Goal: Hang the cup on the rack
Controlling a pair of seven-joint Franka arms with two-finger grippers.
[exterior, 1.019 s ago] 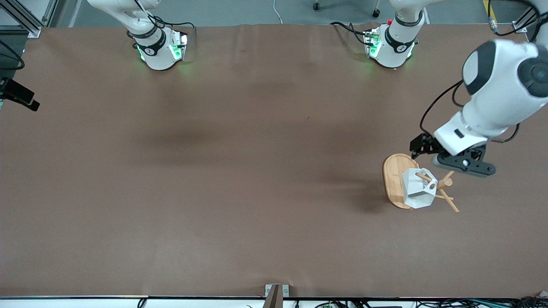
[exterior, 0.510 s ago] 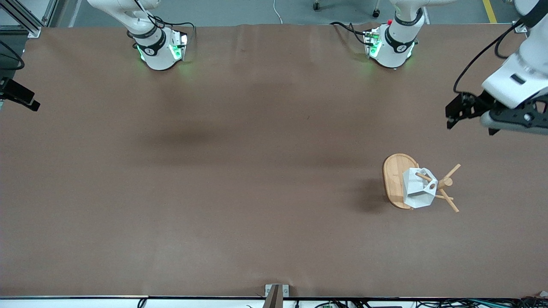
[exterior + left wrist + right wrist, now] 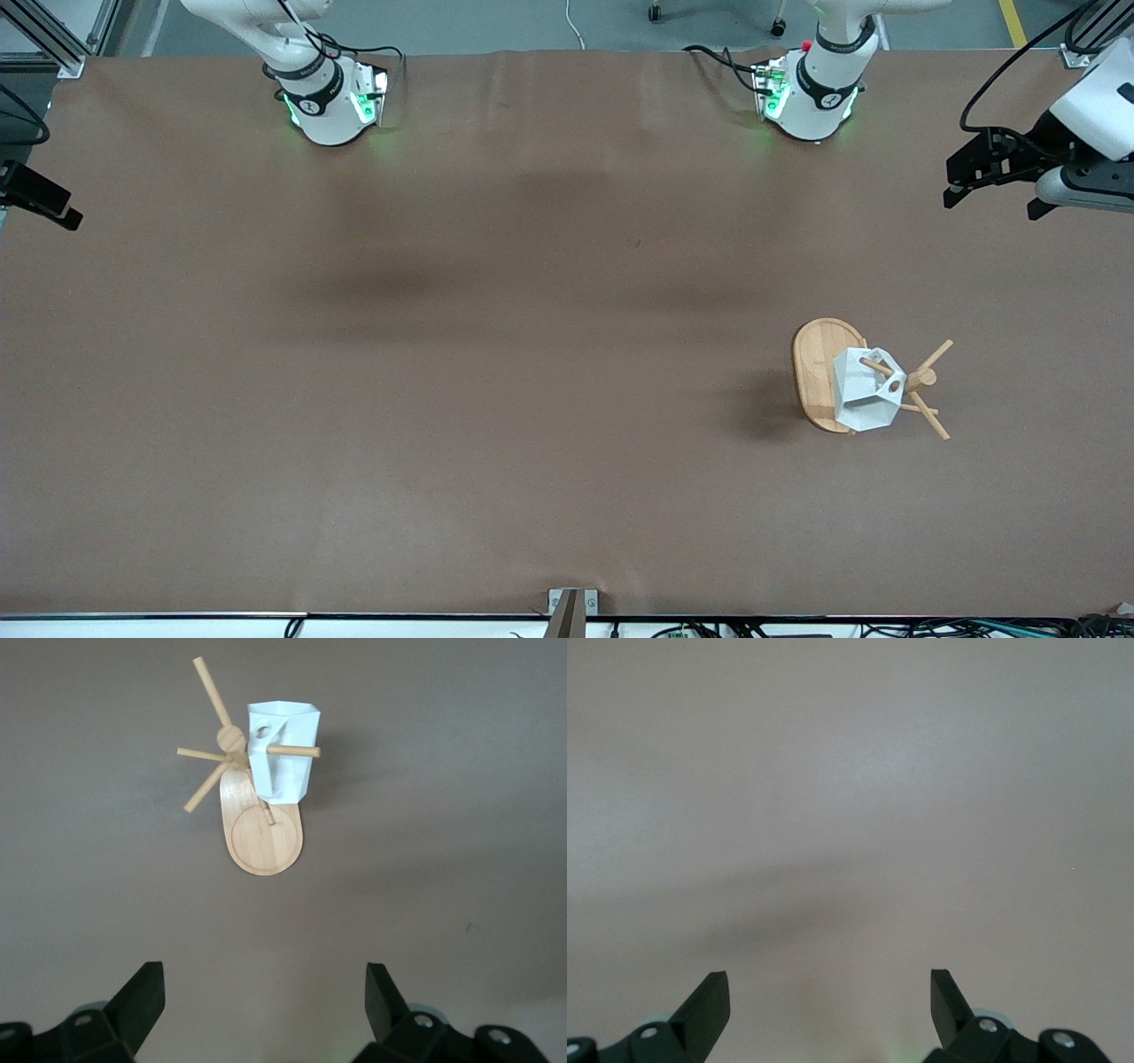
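Observation:
The white faceted cup [image 3: 861,400] hangs on the bamboo rack [image 3: 813,372], with a peg through the hole in its tab handle. The rack stands upright toward the left arm's end of the table. Both also show in the left wrist view, the cup [image 3: 285,762] over the rack's oval base [image 3: 266,837]. My left gripper [image 3: 1045,197] is open and empty, up in the air over the table's edge at the left arm's end, well apart from the rack; its fingers [image 3: 142,992] frame bare table. My right gripper [image 3: 830,988] is open and empty over bare table, just showing at the left edge of the front view.
The brown table [image 3: 496,354] spreads around the rack. The two arm bases [image 3: 328,97] [image 3: 811,93] stand at the robots' edge. A small metal bracket [image 3: 571,607] sits at the edge nearest the front camera.
My left gripper has pulled away from beside the rack, rising and moving toward the left arm's end of the table. The cup stays on the peg.

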